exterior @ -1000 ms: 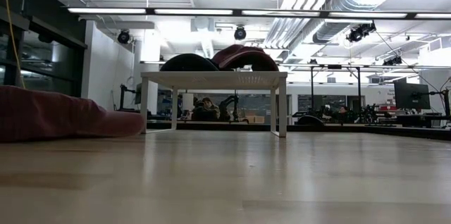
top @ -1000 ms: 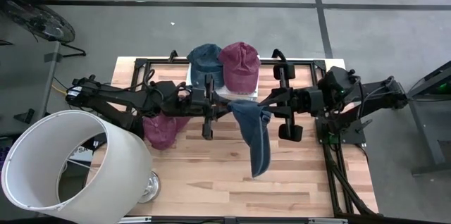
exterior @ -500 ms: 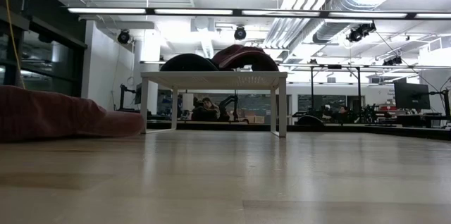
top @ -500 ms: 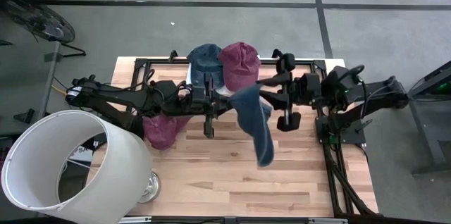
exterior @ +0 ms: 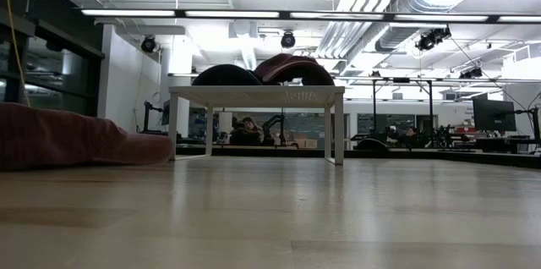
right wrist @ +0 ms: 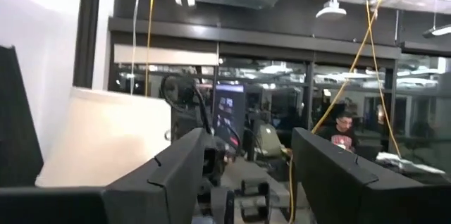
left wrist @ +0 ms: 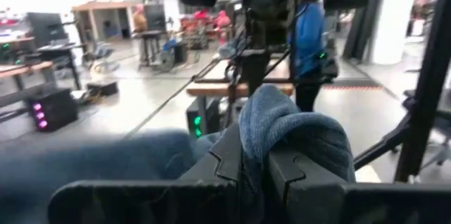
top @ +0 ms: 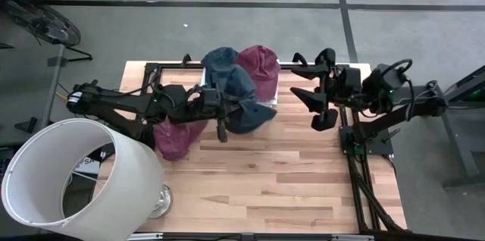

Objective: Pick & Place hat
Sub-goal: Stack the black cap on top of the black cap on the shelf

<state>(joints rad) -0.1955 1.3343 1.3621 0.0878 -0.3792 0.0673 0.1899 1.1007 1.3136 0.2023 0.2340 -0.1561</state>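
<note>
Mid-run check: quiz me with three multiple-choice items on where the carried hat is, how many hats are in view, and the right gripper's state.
1. The carried blue hat is
A. in the left gripper
B. in the right gripper
C. flat on the table

2. Hats in the high view:
A. two
B. three
C. four

3. The right gripper is
A. shut on a hat
B. open, empty
C. out of view

Key: 1 A, blue fabric is pinched between the left fingers in its wrist view. 2 C, two blue, two maroon. 3 B, its wrist view shows spread fingers, nothing between.
</note>
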